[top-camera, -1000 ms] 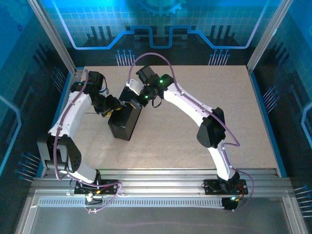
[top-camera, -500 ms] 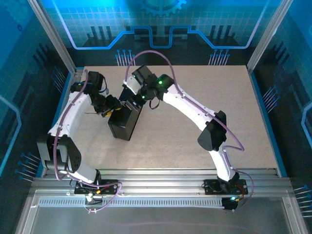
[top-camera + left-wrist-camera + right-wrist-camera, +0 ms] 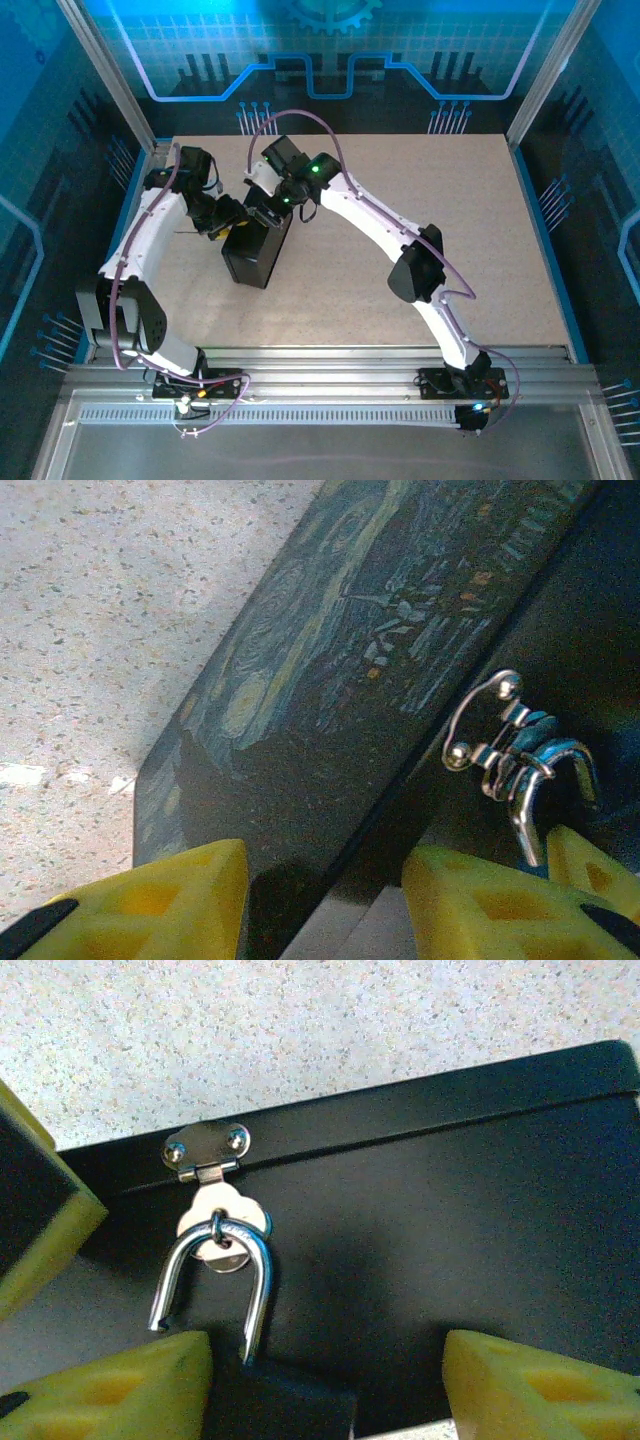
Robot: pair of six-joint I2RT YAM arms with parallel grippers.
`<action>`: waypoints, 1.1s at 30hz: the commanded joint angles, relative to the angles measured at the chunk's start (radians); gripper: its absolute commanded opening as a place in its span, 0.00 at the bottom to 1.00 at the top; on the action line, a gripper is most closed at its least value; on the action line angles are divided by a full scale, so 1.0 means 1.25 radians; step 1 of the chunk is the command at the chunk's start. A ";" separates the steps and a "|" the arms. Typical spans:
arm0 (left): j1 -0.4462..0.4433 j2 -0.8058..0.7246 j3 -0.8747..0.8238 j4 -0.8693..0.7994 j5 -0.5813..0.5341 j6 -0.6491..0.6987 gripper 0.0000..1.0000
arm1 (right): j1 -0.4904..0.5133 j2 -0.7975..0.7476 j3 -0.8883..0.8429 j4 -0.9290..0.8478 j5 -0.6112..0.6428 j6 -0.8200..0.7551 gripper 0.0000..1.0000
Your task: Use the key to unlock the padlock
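A black box with a painted lid lies left of the table's middle. From its silver hasp hangs the padlock, dark-bodied. Its steel shackle is sprung, with one end free. The key is hidden. My right gripper is open at the box's far end. The padlock body sits close to its left finger and well apart from the right one. My left gripper is shut across the box's near left corner, and the shackle shows beside its right finger.
The box rests on a speckled beige tabletop with free room to the right and front. Blue panel walls and metal frame posts surround the table. A purple cable loops above the right wrist.
The right gripper's jaws have spread apart, and its arm has shifted slightly left with the elbow swinging left. The left arm and the box have stayed put.
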 commanded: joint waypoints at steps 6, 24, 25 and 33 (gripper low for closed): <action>0.004 0.009 -0.026 -0.046 -0.011 0.003 0.46 | -0.003 0.039 0.014 -0.063 -0.010 -0.002 0.46; -0.059 -0.052 -0.070 -0.061 0.166 0.004 0.45 | -0.024 -0.089 -0.145 0.040 -0.005 0.253 0.08; -0.059 -0.054 -0.071 -0.058 0.157 0.002 0.45 | -0.025 -0.094 -0.150 0.037 -0.004 0.248 0.11; -0.058 -0.043 -0.076 -0.030 0.156 -0.010 0.45 | -0.074 -0.178 -0.253 0.089 -0.080 0.209 0.43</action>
